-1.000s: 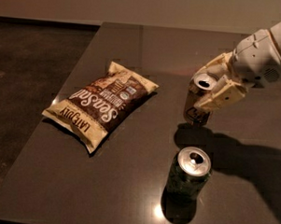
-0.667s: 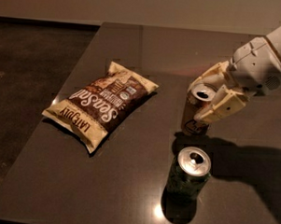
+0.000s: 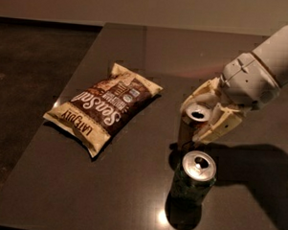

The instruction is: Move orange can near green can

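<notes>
Broadly, a dark table [image 3: 126, 188] fills most of the view, with darker floor [image 3: 26, 59] along its left side. The pale arm [image 3: 268, 65] comes in from the far right. A brown and cream chip bag [image 3: 103, 107] lies flat on the left half of the table. The gripper [image 3: 192, 123] sits right of centre, its two fingers [image 3: 220, 126] clamped on either side of the orange can [image 3: 187, 132], which stands upright. Whether the can's base touches the table is hard to tell. Just nearer stands the green can [image 3: 193, 179], upright, very close to the orange can, perhaps touching.
</notes>
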Available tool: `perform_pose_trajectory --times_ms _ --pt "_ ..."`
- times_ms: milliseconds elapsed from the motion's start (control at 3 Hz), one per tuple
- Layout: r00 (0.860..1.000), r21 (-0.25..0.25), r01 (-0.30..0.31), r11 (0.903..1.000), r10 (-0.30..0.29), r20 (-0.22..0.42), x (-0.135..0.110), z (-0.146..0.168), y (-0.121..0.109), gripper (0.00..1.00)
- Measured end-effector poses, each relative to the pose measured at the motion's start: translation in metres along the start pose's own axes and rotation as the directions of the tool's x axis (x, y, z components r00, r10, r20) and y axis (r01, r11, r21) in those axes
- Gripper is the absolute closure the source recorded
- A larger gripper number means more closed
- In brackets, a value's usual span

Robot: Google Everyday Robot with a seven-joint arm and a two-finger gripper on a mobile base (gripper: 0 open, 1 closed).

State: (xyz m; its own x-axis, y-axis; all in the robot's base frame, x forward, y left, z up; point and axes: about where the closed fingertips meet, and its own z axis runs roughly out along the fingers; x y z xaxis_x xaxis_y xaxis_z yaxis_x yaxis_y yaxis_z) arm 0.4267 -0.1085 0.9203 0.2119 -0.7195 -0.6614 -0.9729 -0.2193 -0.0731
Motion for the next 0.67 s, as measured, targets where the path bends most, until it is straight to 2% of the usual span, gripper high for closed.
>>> perform_pose_trajectory --times_ms 333,667 --pt "0.997 -0.037 0.072 0.9967 -0.072 0.004 -0.002 0.0066 0.0052 1.0" --pt "0.991 -0.071 0.132 0.9886 -0.132 0.011 -0.0034 0.0118 0.0088 0.82"
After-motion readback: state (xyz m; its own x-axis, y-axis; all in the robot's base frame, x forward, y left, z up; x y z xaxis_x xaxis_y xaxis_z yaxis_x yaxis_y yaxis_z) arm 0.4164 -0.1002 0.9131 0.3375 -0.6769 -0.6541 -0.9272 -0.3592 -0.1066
